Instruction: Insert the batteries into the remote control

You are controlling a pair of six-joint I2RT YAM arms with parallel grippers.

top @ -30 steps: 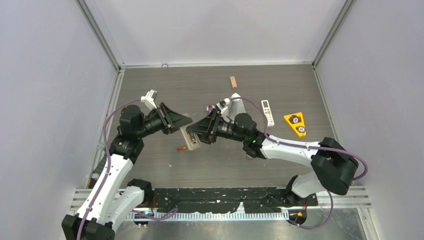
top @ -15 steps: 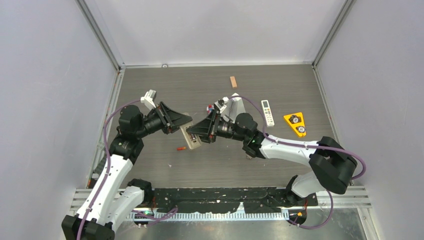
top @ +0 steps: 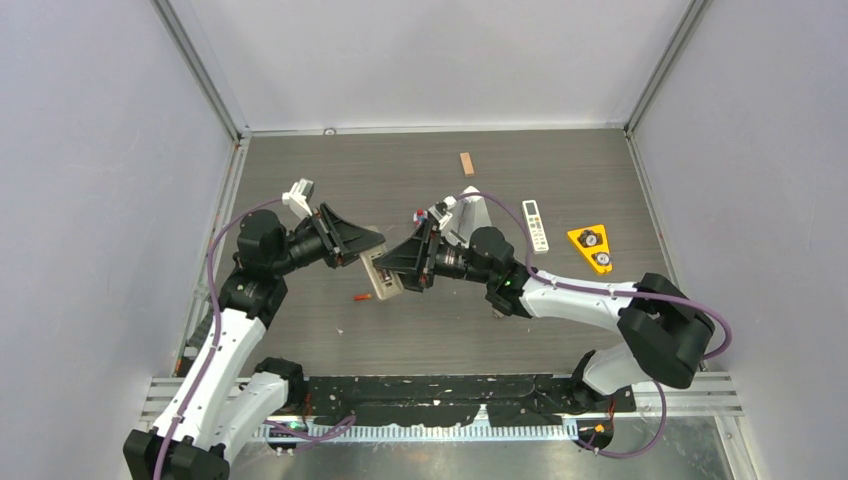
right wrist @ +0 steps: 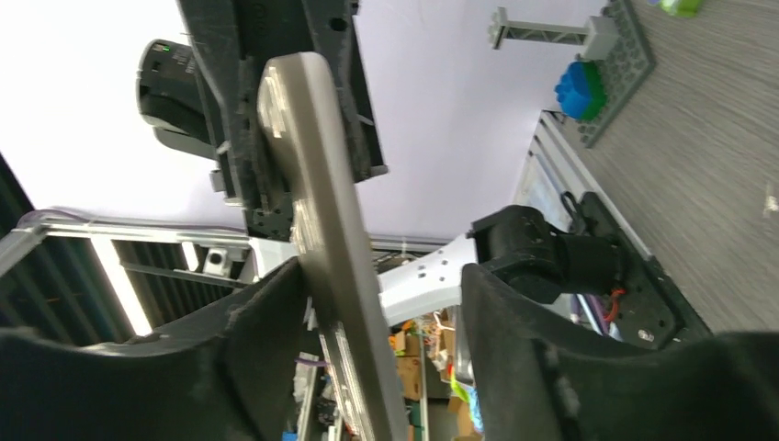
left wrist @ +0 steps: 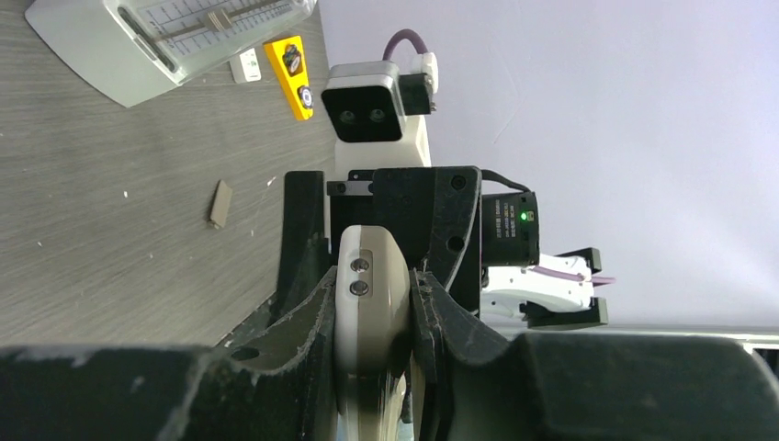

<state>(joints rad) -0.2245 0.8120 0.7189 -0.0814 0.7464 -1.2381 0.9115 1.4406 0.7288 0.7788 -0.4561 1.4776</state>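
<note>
The remote control (top: 383,281), a slim grey-brown and white bar, hangs above the table between both arms. My left gripper (top: 367,250) is shut on its upper end; in the left wrist view the remote control (left wrist: 372,294) is pinched between both fingers of the left gripper (left wrist: 374,276). My right gripper (top: 398,268) straddles the lower part. In the right wrist view the remote control (right wrist: 321,230) lies against the left finger (right wrist: 266,312) of the right gripper (right wrist: 381,276), with a gap to the other finger, so it is open. One battery (top: 362,297), orange-red, lies on the table below.
A grey metronome (top: 472,214) stands behind the right wrist. A short white remote (top: 536,225) and a yellow triangular block (top: 591,248) lie to the right, a small wooden block (top: 466,163) at the back. A grey brick plate (right wrist: 611,64) carries blue bricks.
The right gripper has shifted slightly along the remote control. The left arm, the remote control and the battery on the table have stayed where they were.
</note>
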